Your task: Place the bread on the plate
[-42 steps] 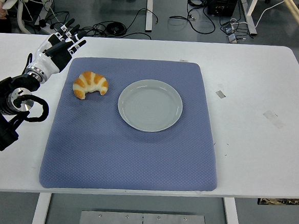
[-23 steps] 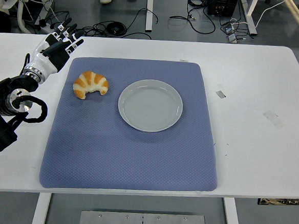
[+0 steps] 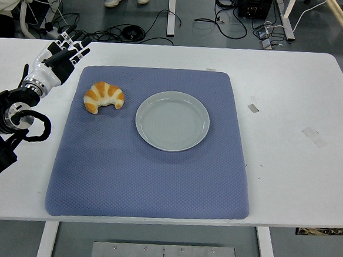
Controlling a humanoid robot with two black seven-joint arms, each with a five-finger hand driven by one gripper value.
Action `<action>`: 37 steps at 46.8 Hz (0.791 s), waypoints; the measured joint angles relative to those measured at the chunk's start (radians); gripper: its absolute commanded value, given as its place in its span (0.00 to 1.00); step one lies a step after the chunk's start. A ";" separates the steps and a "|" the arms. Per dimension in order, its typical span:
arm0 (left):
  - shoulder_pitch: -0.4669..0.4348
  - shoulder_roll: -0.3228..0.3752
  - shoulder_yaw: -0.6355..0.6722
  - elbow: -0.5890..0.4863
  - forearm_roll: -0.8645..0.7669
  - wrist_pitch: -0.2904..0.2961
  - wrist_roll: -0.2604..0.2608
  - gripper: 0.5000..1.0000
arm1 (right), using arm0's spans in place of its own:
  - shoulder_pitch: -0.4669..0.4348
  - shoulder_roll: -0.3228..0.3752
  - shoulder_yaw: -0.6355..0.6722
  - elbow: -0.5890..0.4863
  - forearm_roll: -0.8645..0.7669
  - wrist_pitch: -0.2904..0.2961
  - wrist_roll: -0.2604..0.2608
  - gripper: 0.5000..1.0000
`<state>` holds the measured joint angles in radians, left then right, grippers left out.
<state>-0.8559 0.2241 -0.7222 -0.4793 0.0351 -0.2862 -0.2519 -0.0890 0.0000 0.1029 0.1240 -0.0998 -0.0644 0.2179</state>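
Left hand (image 3: 57, 62) released, fingers extended, holding nothing, just left of the bread (image 3: 103, 96), plate (image 3: 172, 121) right of it — likely poised to grasp.

A single head camera looks forward and steeply down from high on the robot's side, at middling range, taking in the whole white desk (image 3: 291, 96) from its near edge at the bottom to the cable-strewn floor (image 3: 197, 18) beyond its far edge.
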 measured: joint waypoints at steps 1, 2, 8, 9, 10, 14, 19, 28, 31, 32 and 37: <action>-0.002 0.000 0.000 0.002 0.000 0.000 0.000 0.97 | 0.000 0.000 0.000 0.000 0.000 0.000 0.000 1.00; -0.002 0.000 0.000 0.003 0.000 0.000 0.000 0.97 | 0.000 0.000 0.000 0.000 0.000 0.000 0.000 1.00; -0.005 0.000 -0.001 0.007 -0.001 -0.001 -0.002 0.97 | 0.000 0.000 0.000 0.000 0.000 0.000 0.000 1.00; -0.005 0.000 -0.001 0.008 -0.001 -0.001 -0.002 0.97 | 0.000 0.000 0.000 0.000 0.000 0.000 0.000 1.00; -0.006 0.000 -0.001 0.008 -0.001 -0.001 -0.003 0.97 | 0.000 0.000 0.000 0.000 0.000 0.000 0.000 1.00; -0.008 0.000 0.000 0.009 -0.001 -0.001 -0.003 0.97 | 0.000 0.000 0.000 0.000 0.000 0.000 0.000 1.00; -0.012 0.000 0.001 0.025 0.001 -0.001 -0.001 0.97 | 0.000 0.000 0.000 0.000 0.000 0.000 0.000 1.00; -0.010 0.013 0.001 0.044 0.001 -0.001 0.000 0.97 | 0.000 0.000 0.000 0.000 0.000 0.000 0.000 1.00; -0.004 0.021 -0.009 0.049 0.002 0.000 0.001 0.97 | 0.000 0.000 0.000 0.000 0.000 0.000 0.000 1.00; -0.003 0.021 -0.008 0.050 0.002 0.000 0.002 0.97 | 0.000 0.000 0.000 0.000 0.000 0.000 0.000 1.00; -0.008 0.017 -0.002 0.050 0.000 0.000 0.002 0.97 | -0.001 0.000 0.000 0.000 0.000 0.000 0.000 1.00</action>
<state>-0.8642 0.2414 -0.7246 -0.4292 0.0352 -0.2867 -0.2501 -0.0896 0.0000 0.1027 0.1241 -0.0996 -0.0644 0.2178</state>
